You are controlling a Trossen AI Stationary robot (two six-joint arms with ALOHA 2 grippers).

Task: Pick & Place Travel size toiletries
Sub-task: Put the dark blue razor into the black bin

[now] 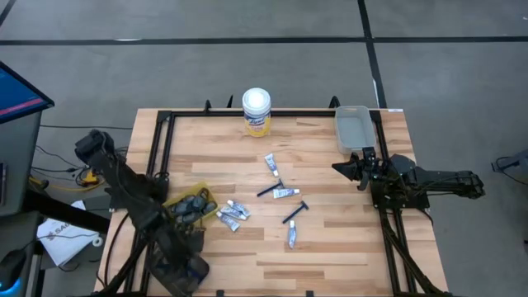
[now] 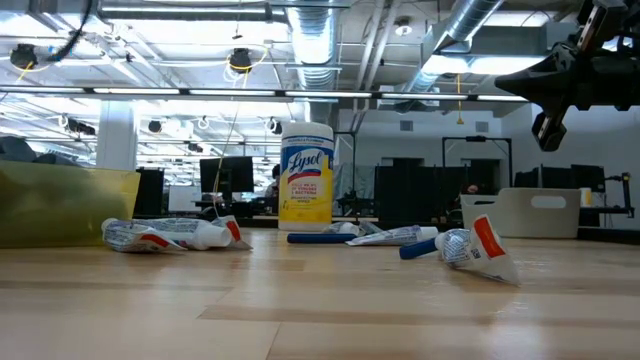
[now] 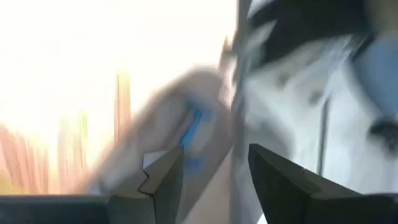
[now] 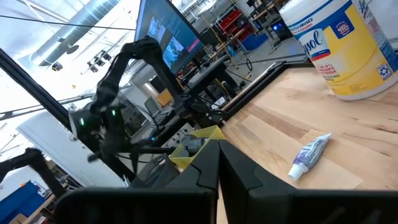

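Two claws: your left gripper point(image 1: 183, 211), fingers parted around nothing, hangs in front of the yellow bin point(image 1: 191, 206) of grey sticks. Just beside it lie three toothpaste tubes point(image 1: 232, 214); farther off, more tubes point(image 1: 271, 164) and razors point(image 1: 294, 213). Your right gripper point(image 1: 340, 167), pinched together, waits beside the grey tray point(image 1: 352, 127).

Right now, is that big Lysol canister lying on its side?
No. In the low view the Lysol canister stands upright on the table, its lid on top, behind the scattered small tubes.
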